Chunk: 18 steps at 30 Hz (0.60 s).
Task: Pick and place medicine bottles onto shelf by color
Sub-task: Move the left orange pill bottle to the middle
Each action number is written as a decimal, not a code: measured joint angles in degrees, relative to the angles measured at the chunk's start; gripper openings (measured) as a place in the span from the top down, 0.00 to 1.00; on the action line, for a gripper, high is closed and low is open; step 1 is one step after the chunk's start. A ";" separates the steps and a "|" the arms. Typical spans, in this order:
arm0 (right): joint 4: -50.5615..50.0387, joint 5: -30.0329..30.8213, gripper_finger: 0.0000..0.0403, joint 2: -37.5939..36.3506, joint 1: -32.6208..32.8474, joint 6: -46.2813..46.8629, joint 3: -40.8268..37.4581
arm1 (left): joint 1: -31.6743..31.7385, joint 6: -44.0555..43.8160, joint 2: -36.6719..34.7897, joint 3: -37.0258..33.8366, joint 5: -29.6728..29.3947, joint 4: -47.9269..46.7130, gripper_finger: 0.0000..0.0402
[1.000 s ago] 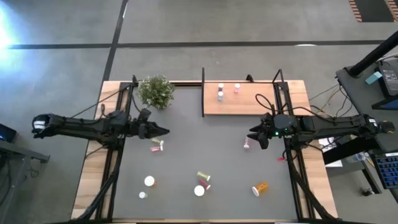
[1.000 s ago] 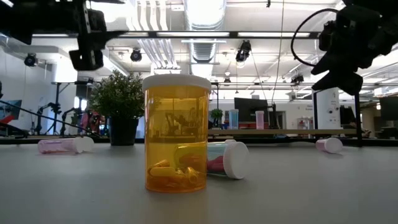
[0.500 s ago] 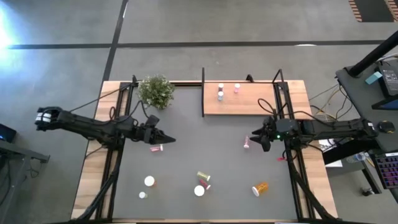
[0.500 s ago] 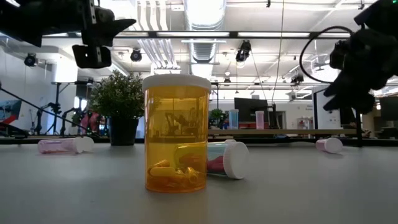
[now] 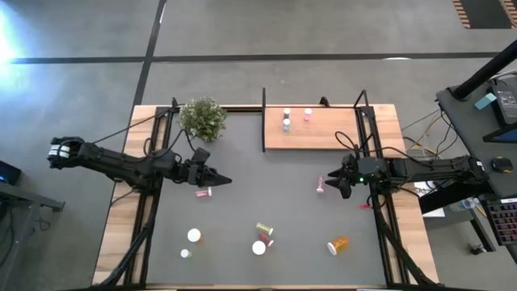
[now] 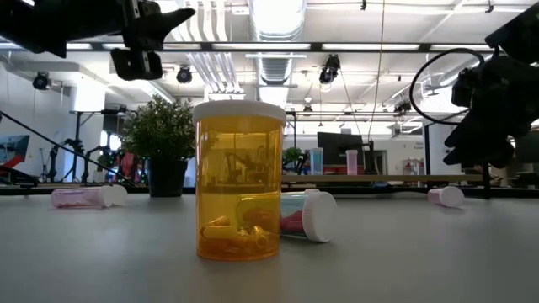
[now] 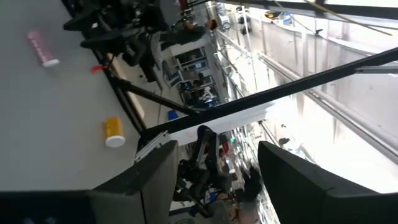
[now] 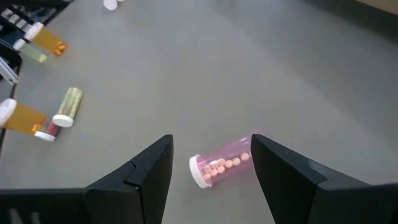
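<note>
While both spread hands hover empty, a pink bottle (image 8: 222, 163) lies sideways under the right hand (image 5: 334, 179).

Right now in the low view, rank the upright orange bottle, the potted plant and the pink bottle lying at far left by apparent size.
1. Upright orange bottle: looks largest, though it stands nearest the camera, so true size is unsure.
2. Potted plant, farther back.
3. Pink bottle, smallest, lying on its side.

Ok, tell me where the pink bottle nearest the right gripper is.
In the high view the pink bottle lies on its side on the dark tabletop, right of centre, just off the open right gripper and in front of the shelf.
</note>
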 joint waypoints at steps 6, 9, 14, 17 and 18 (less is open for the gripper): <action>-0.19 0.01 0.49 -0.02 0.00 -0.01 0.89 | 0.03 -1.09 2.60 3.41 -4.19 -0.43 0.49; -0.16 0.01 0.49 -0.01 0.00 -0.01 1.02 | 0.06 -3.59 5.92 5.84 -5.68 -0.86 0.49; -0.18 0.01 0.49 -0.01 0.00 -0.01 1.05 | 0.10 -7.38 11.63 8.69 -8.44 -3.93 0.49; -0.17 0.01 0.49 -0.01 0.00 -0.01 1.05 | 0.06 -8.50 15.30 11.57 -10.47 -3.64 0.49; -0.16 0.01 0.49 -0.01 0.00 -0.01 1.07 | 0.03 -9.18 16.56 12.72 -9.99 -3.67 0.49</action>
